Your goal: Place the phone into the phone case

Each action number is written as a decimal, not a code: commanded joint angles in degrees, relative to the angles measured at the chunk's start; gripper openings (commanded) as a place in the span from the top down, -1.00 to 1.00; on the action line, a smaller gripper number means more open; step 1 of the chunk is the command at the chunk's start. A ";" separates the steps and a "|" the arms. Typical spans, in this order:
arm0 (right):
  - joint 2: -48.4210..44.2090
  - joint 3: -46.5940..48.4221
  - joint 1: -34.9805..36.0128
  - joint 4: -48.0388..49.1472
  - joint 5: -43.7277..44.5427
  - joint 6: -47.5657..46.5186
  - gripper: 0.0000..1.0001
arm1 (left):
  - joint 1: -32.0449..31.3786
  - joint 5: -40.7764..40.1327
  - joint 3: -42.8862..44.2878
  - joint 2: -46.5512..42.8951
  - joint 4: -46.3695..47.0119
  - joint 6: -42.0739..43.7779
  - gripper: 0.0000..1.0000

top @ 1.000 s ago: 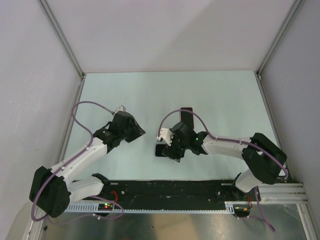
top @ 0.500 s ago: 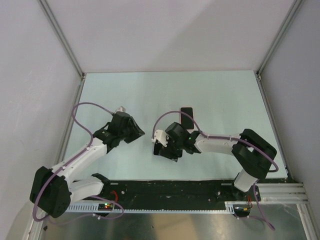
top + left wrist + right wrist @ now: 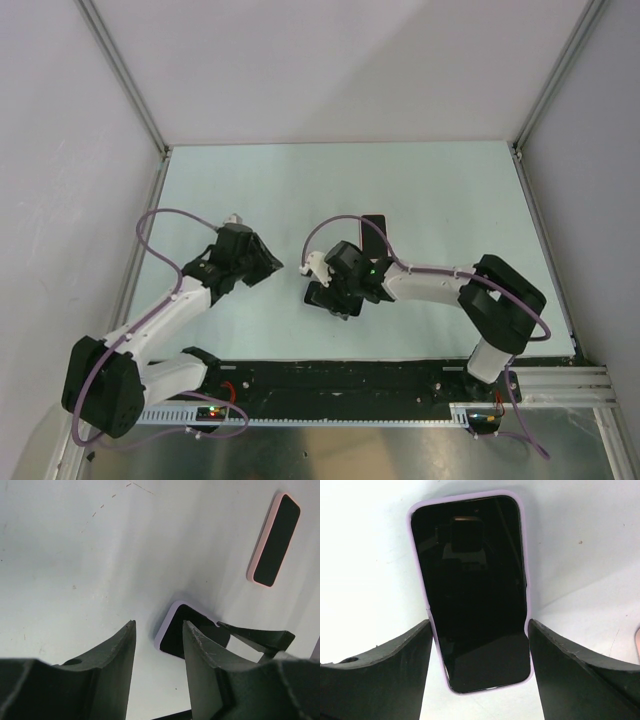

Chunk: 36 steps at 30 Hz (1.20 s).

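Right wrist: lilac-rimmed phone lies flat on the tabletop between the spread jaws of the right gripper, long axis running away along them. Left gripper sits farther off, jaws apart, holding nothing.

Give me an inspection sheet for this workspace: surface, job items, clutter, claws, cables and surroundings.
Surface: pale table, faint scuff marks.
Job's things: lilac-cased phone lying flat, screen up; pink-rimmed slab lying apart from it, phone or case unclear.
Clutter: nothing seen.
Claws: left claw open, empty, above the table; right claw straddles the lilac-cased phone's long edges, grip unclear.
Cables: a purple cable loops off the left arm and the right arm.
Surroundings: white walls, metal frame.
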 commanded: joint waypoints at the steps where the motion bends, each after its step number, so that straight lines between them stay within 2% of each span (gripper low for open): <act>1: 3.01 5.69 0.18 -5.03 3.44 10.70 0.45 | 1.00 0.73 -0.16 -1.77 0.84 1.18 0.07; 4: 5.69 11.22 -0.13 -8.55 9.35 15.60 0.64 | 1.44 0.73 -0.61 -2.15 0.83 1.12 0.07; 6: 6.89 13.66 0.00 -9.13 13.10 18.53 0.68 | 1.77 0.73 -0.93 -2.55 0.78 1.10 0.07; 12: 10.94 20.29 -1.28 -9.99 22.05 28.19 0.70 | 2.65 0.73 -1.54 -3.57 0.78 1.26 0.08; 16: 15.37 26.72 -1.91 -14.01 25.11 32.56 0.60 | 2.95 0.73 -1.83 -4.39 0.58 1.38 0.08; 18: 15.79 27.27 -1.55 -13.46 25.34 33.07 0.43 | 3.18 0.73 -2.11 -5.00 0.32 1.65 0.08; 24: 11.86 24.32 -0.84 -10.42 25.83 34.99 -0.36 | 4.23 0.73 -2.63 -6.32 -0.32 2.34 0.08; 26: 9.36 22.43 -1.57 -9.11 24.78 35.48 -0.78 | 4.38 1.74 -2.69 -6.67 -0.46 2.40 0.08; 27: 8.41 21.66 -1.86 -8.75 24.41 35.46 -0.88 | 4.45 1.98 -2.71 -6.76 -0.52 2.41 0.08; 30: 7.35 20.17 -2.42 -8.81 23.96 34.89 -0.98 | 4.50 2.25 -2.71 -6.79 -0.55 2.47 0.07; 36: 7.95 17.16 -3.38 -7.05 21.99 35.28 -0.99 | 4.52 2.54 -2.31 -6.71 -0.55 2.41 0.07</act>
